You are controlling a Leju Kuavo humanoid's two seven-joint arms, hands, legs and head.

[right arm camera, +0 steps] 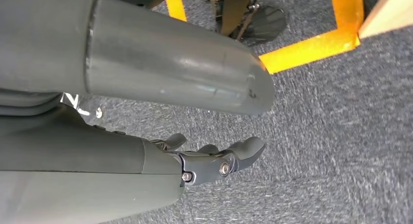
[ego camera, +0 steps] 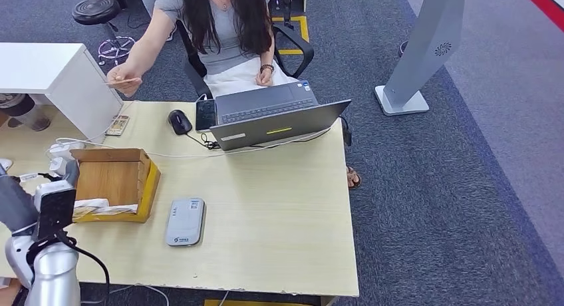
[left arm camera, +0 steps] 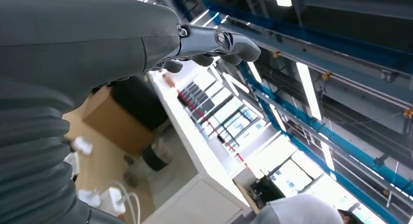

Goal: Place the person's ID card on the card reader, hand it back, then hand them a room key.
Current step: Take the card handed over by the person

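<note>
A seated person across the table holds out a thin ID card [ego camera: 114,82] in their raised hand [ego camera: 125,80], above the table's far left corner. The grey-white card reader [ego camera: 185,221] lies flat on the pale wooden table [ego camera: 273,206], near its front edge. My left arm [ego camera: 41,256] rises at the lower left, beside the box. In the left wrist view my left hand [left arm camera: 214,44] points upward with its fingers stretched out, holding nothing. My right hand [right arm camera: 214,160] hangs over the grey carpet, fingers loosely apart and empty.
An open wooden box [ego camera: 114,179] with pale items at its near end stands left of the reader. A laptop [ego camera: 279,116], phone [ego camera: 205,114] and mouse [ego camera: 179,121] sit at the far edge. Chargers and cables [ego camera: 63,150] lie by a white cabinet [ego camera: 53,73].
</note>
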